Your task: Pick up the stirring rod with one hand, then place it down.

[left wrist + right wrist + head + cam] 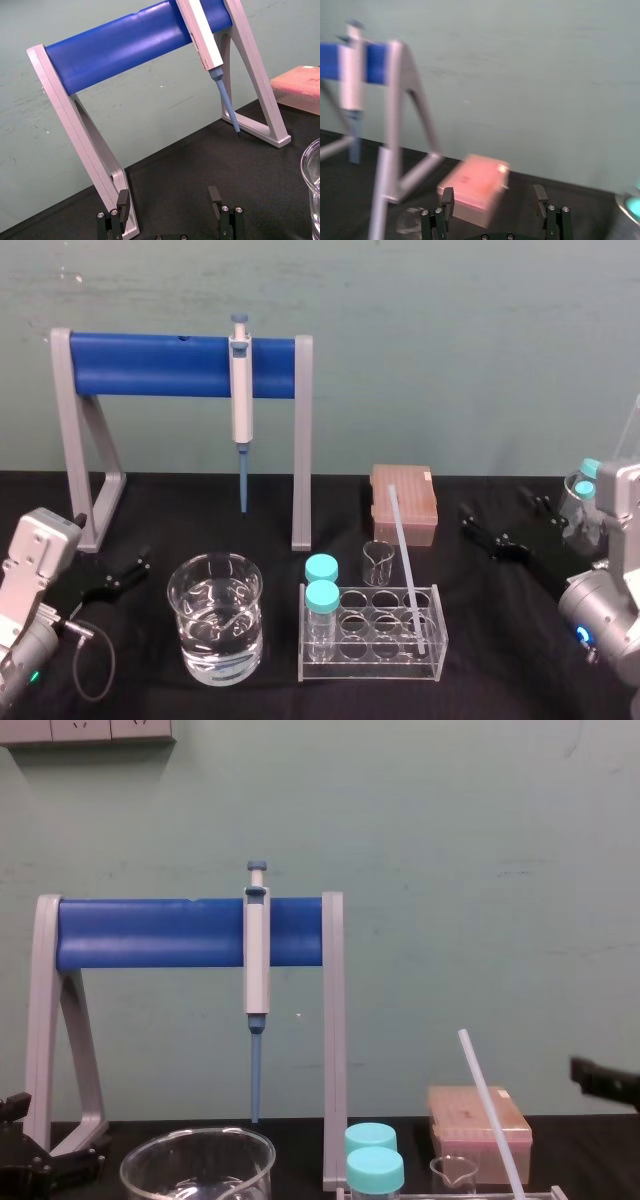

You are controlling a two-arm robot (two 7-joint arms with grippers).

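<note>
Head view: on the black table (500, 690), your stirring rod (408, 570) leans in the clear rack (370, 665), with a pale green wall (450, 360) behind. The left gripper (115, 578) and right gripper (493, 500) sit near the table's sides.
Left wrist view: the left gripper's fingers (122, 198) are spread and empty.
Right wrist view: the right gripper's fingers (448, 196) are also apart.
Chest view: the rod slants before the wall.

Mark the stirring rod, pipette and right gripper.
stirring rod (407, 568), head view, mid-shaft.
pipette (241, 390), head view, grey-white body.
right gripper (493, 196), right wrist view, midway between its open fingertips.
</note>
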